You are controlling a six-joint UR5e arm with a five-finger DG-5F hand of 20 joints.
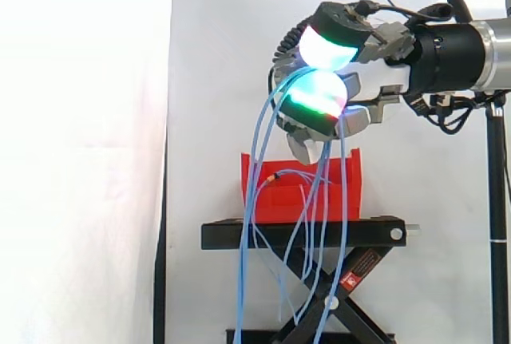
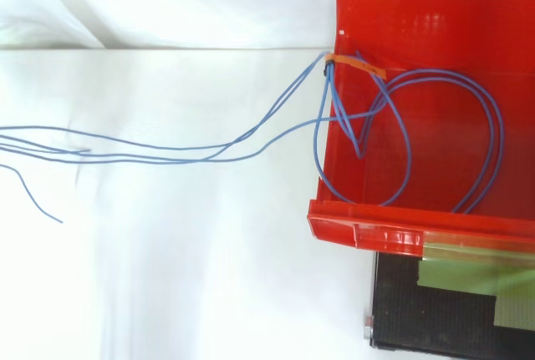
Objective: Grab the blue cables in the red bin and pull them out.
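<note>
Side view: my hand (image 1: 319, 96), fingers pinched on the blue cables (image 1: 344, 192), hangs above the red bin (image 1: 279, 204).

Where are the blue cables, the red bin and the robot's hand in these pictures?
blue cables (image 1: 241, 280): side view, on the strands hanging left of the stand.
red bin (image 2: 393, 230): top view, on its front rim.
hand (image 1: 343, 29): side view, on the upper finger, just behind its glowing pad.

no legible txt; red sticker (image 1: 358, 270) on black stand (image 1: 303, 232), print too small.
</note>
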